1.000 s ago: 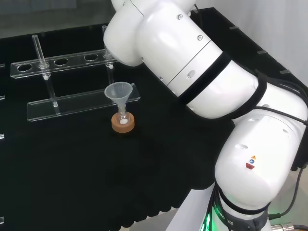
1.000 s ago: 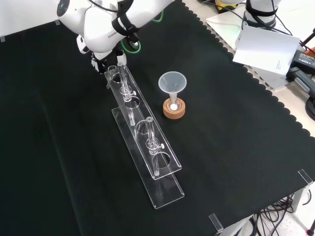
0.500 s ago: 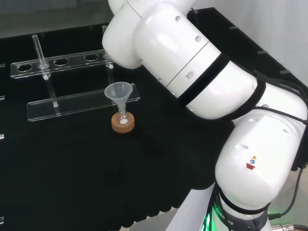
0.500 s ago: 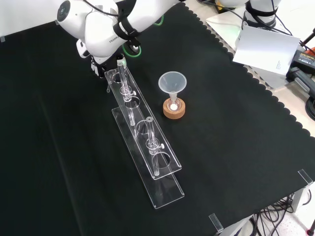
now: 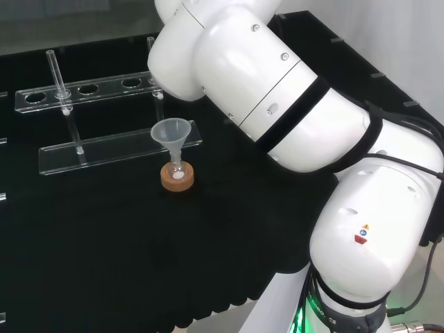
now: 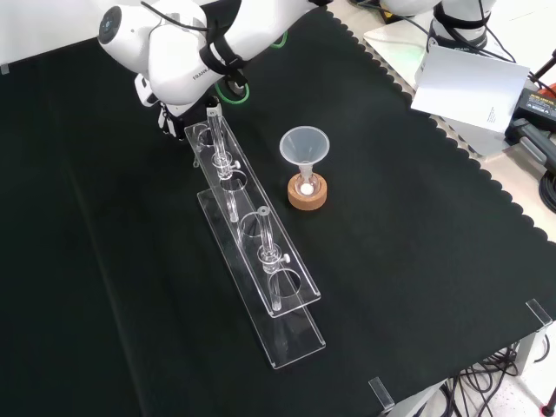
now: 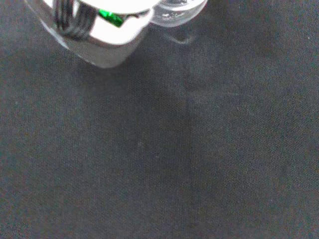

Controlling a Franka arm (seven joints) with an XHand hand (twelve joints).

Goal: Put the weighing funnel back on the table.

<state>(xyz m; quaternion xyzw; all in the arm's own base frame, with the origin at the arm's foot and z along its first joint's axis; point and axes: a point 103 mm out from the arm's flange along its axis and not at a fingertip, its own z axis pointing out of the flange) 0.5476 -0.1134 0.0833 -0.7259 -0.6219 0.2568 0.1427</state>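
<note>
Probable weighing funnel [image 7: 177, 10] close to the table [image 7: 174, 159]; release not confirmed.
I cannot tell whether the hand [image 7: 104, 45] beside it grips it or is open.

**Hand largely covered, glass cut off**

In your wrist view, a blurred clear piece [image 7: 177, 10] is cut by the picture's edge, just beside the blurred white part of the hand [image 7: 94, 35]. You cannot tell what the piece is. In the front view the arm [image 6: 174, 52] covers nearly all of the hand, so its grip cannot be told. In the head view the arm hides the right end of the rack's [image 5: 90, 89] upper shelf.
</note>
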